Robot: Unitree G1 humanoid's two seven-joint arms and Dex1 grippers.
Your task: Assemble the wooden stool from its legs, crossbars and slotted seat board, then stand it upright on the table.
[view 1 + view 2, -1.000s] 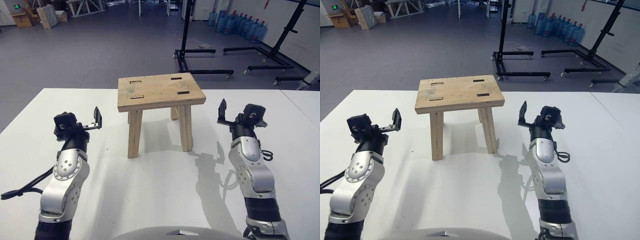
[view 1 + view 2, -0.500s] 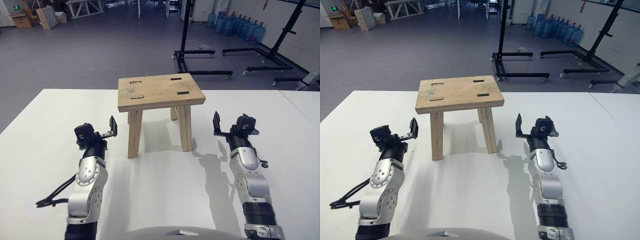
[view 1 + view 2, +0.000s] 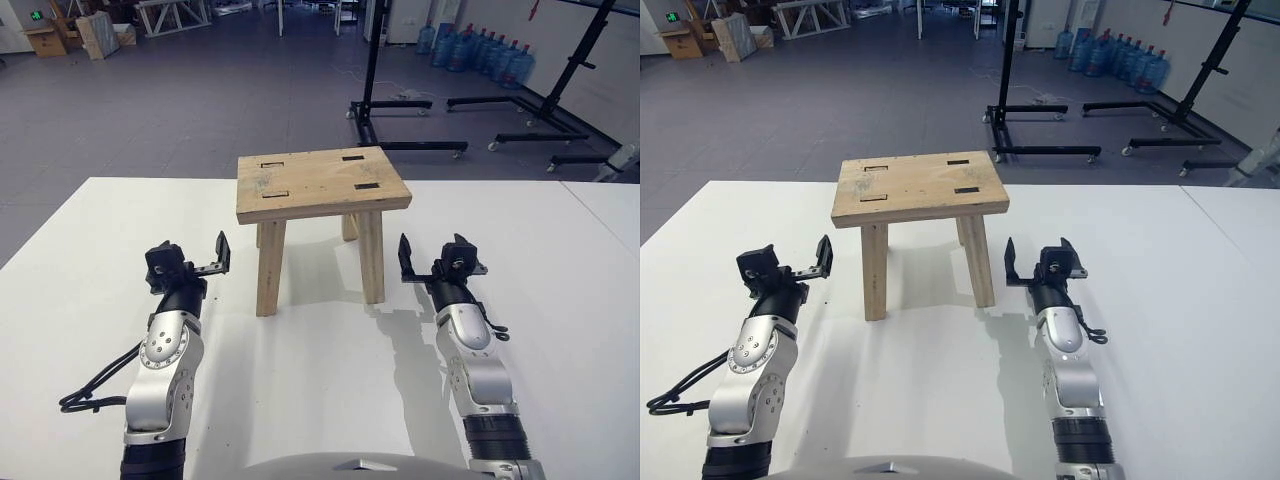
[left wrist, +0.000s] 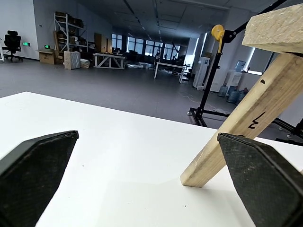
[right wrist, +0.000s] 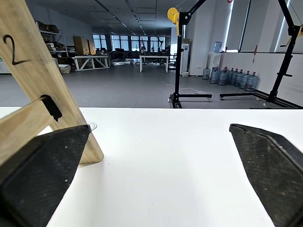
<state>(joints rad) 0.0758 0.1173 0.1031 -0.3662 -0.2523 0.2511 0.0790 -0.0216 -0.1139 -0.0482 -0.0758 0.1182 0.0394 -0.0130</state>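
The wooden stool stands upright and assembled on the white table, its slotted seat board on top. My left gripper hovers low over the table, just left of the stool's front left leg, open and holding nothing. That leg appears close ahead between the black fingers in the left wrist view. My right gripper is open and holding nothing, just right of the front right leg. The right wrist view has a leg marked "2" with a crossbar near one finger.
A black cable trails from my left arm across the table. Beyond the table's far edge the floor holds black wheeled stands and several water bottles. A second white table adjoins on the right.
Both arms have come in from the sides toward the stool. The right gripper has shifted steadily left toward the front right leg; the left swung inward, then eased slightly back. The stool has not moved.
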